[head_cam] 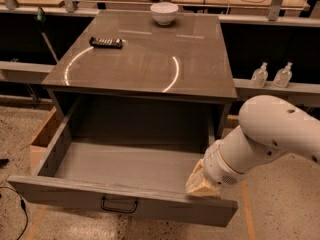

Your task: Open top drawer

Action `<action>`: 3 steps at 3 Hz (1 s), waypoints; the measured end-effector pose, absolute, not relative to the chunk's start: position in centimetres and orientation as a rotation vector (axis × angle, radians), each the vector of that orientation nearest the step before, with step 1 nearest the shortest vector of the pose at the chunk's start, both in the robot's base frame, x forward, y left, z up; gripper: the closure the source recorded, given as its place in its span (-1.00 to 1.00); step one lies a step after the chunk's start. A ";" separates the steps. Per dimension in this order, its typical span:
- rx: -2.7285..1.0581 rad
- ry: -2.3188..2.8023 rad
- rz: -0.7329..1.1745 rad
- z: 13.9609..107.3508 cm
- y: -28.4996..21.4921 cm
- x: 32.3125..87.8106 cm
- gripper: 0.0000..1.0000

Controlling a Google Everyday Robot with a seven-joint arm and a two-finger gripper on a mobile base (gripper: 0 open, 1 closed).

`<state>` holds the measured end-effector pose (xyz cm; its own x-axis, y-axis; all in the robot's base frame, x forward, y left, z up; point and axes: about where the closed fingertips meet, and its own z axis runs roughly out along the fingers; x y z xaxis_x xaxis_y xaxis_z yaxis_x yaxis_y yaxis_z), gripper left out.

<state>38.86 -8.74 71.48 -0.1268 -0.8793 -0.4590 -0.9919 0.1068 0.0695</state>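
The top drawer (pixel 125 165) stands far out from under the bench (pixel 145 59). My gripper (pixel 202 184) sits on its front rim, right of the handle (pixel 119 204). I cannot tell how the jaws stand. Opening looks nearly done, so next I'd lift clear.

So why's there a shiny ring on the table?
In the camera view, the ring is a light's glare on the glossy tabletop; the open drawer lies in dimmer shadow; the gripper, at the drawer's front right edge, shows pale.

High front view down onto top drawer (pixel 65 196), gripper (pixel 202 185) lower right
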 end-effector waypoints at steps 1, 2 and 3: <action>-1.818 2.009 0.516 73.1 -6.8 41.4 1.00; -1.767 1.957 0.483 74.9 -6.1 44.2 1.00; -1.647 1.941 0.410 77.5 -7.9 47.6 1.00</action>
